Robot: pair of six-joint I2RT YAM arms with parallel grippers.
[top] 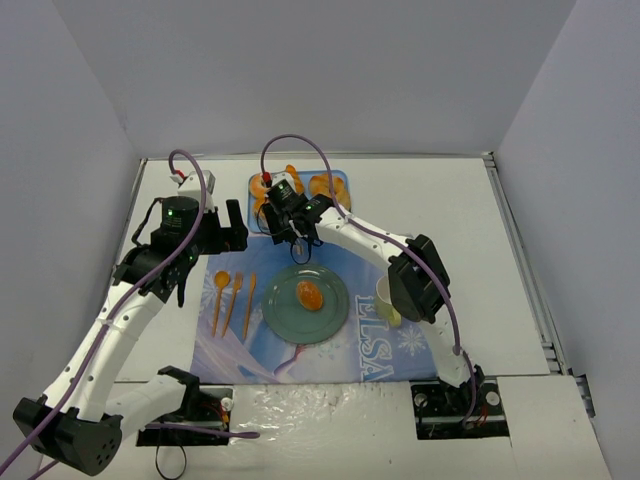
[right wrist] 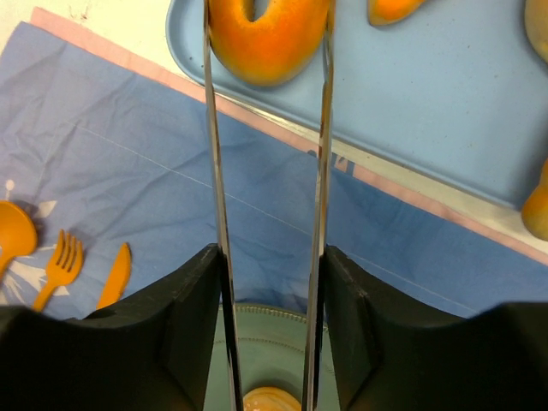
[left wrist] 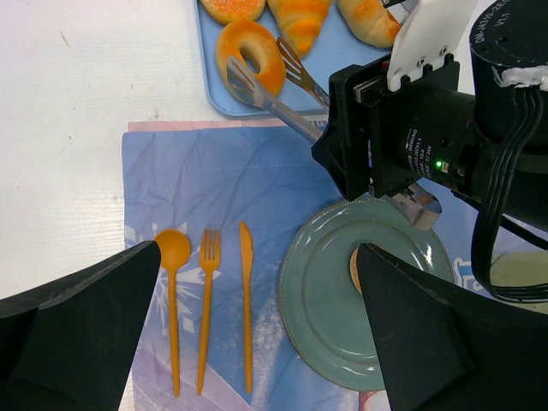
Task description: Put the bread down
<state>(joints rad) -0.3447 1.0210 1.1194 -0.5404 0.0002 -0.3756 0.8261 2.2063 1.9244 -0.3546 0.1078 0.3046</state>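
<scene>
My right gripper [right wrist: 270,265] is shut on a pair of metal tongs [right wrist: 214,171]. The tongs reach out over the blue tray [right wrist: 428,111], and their two arms lie against either side of a ring-shaped bread [right wrist: 267,38] resting there. The left wrist view shows the same bread [left wrist: 248,51] with the tong tips [left wrist: 257,86] around it. A green plate [top: 285,318] on the placemat carries one small orange bread [top: 309,294]. My left gripper [left wrist: 257,257] hangs open and holds nothing, above the placemat behind the cutlery.
An orange spoon [left wrist: 171,291], fork [left wrist: 208,300] and knife [left wrist: 247,300] lie left of the plate. More breads [left wrist: 300,21] sit on the tray. A pale yellow cup [top: 388,300] stands right of the plate. Grey walls enclose the table.
</scene>
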